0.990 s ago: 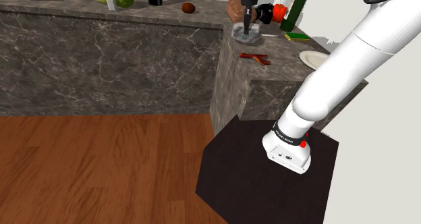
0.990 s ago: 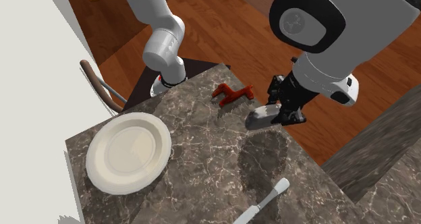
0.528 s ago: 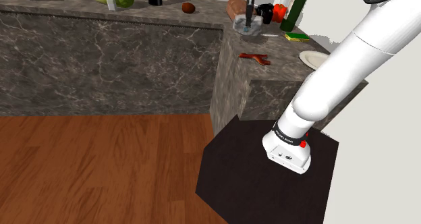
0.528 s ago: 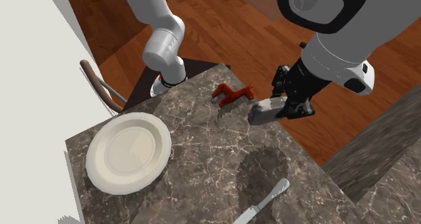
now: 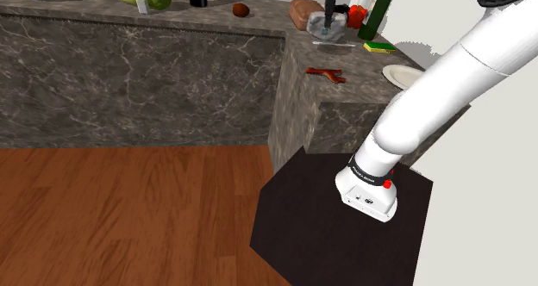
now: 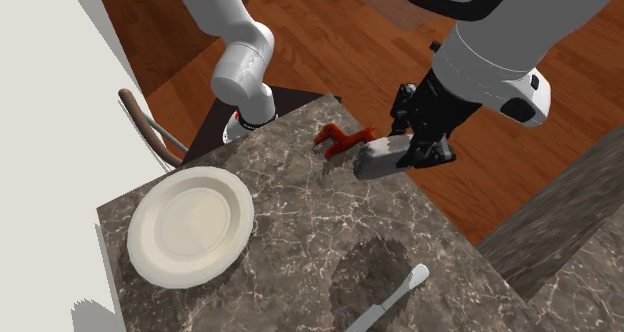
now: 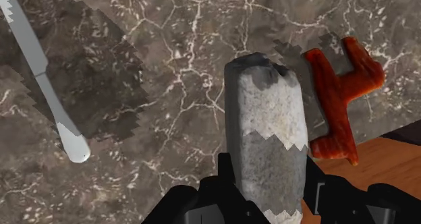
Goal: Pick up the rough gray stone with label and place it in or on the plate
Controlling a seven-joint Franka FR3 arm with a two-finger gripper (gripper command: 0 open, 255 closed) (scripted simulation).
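While the black gripper (image 6: 418,148) is pinching the gray stone (image 6: 378,161) by one end, the stone is hanging clear of the marble countertop (image 6: 300,270), centre-right in the second exterior view. Its shadow (image 6: 372,265) is falling on the counter lower in the frame.

Reading that view from left to right:

- The white plate (image 6: 140,242) is lying flat at the left of the frame, well apart from the stone.
- A red toy-like piece (image 6: 338,140) is lying at the centre, near the counter's edge and just up and left of the stone's free end.
- The stone's long axis is running roughly level. The free end is pointing toward the lower left, the plate's side, and the gripped end is sitting at the right.
- A gray knife (image 6: 390,298) is lying at the lower centre-right, below the stone.

In the wrist view, the two fingers are clasping the stone (image 7: 266,135) from both sides. Its long axis is extending straight away from the gripper (image 7: 270,202). The red piece (image 7: 341,101) is lying close beside it, and the knife (image 7: 42,74) is lying well apart on the opposite side.

In the shoulder view, the stone (image 5: 317,24) is hanging at the upper centre, beneath the gripper (image 5: 328,9). The red piece (image 5: 326,73) is lying below it, and the plate (image 5: 397,73) is lying to the right.
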